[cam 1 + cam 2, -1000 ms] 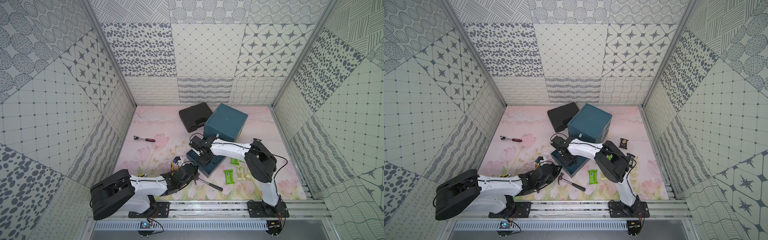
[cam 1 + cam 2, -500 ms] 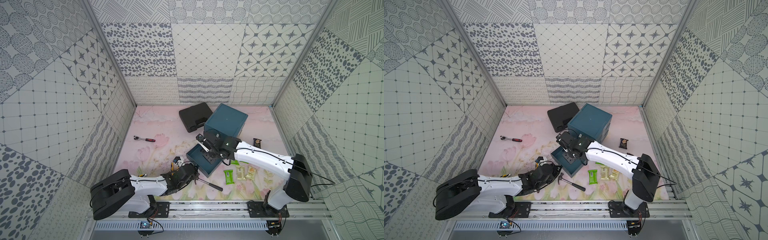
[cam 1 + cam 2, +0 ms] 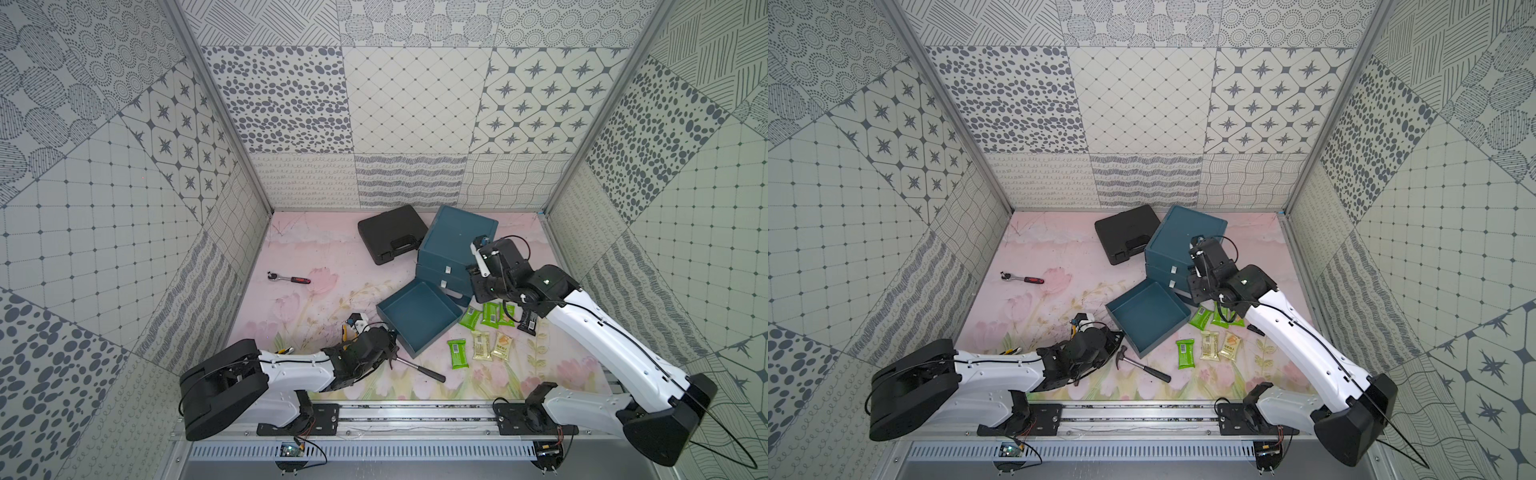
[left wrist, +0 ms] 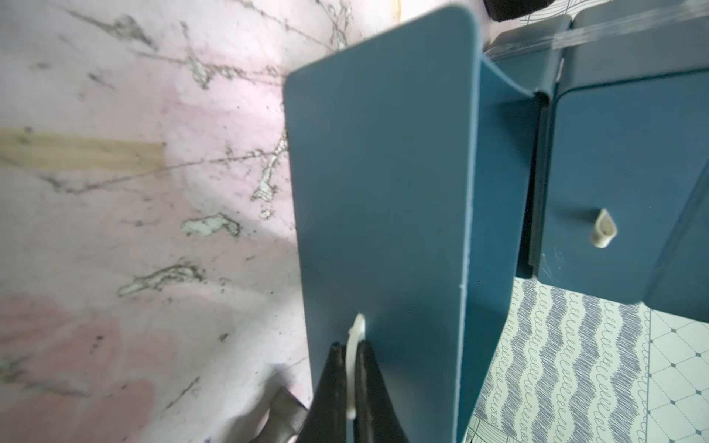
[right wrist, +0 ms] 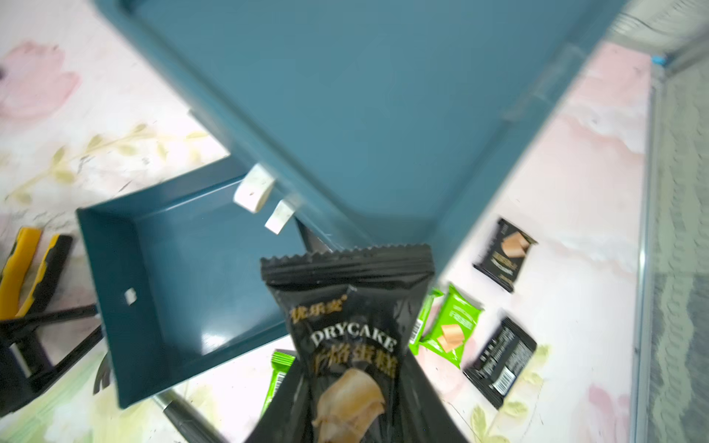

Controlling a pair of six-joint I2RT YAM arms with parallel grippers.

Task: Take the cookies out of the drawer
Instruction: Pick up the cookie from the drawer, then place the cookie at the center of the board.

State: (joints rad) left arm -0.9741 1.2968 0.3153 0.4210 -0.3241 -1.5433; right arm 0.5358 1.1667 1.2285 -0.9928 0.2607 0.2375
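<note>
Right arm (image 3: 602,336): a second ago it was folded low over the drawer. Half a second ago it was raised, and now it is stretched out long towards the cabinet, its elbow out at the front right.
Right tool (image 5: 347,291): it was down inside the drawer (image 3: 419,318) and is now out of it, high in front of the cabinet (image 3: 457,232).
Held black cookie packet (image 5: 351,345): now in the air, pinched at its lower end in the right tool.
Drawer: its floor was covered by the tool before and now shows bare in both top views.
Black packet by the cabinet (image 5: 504,253): it was visible half a second ago and is now behind the arm in both top views.
</note>
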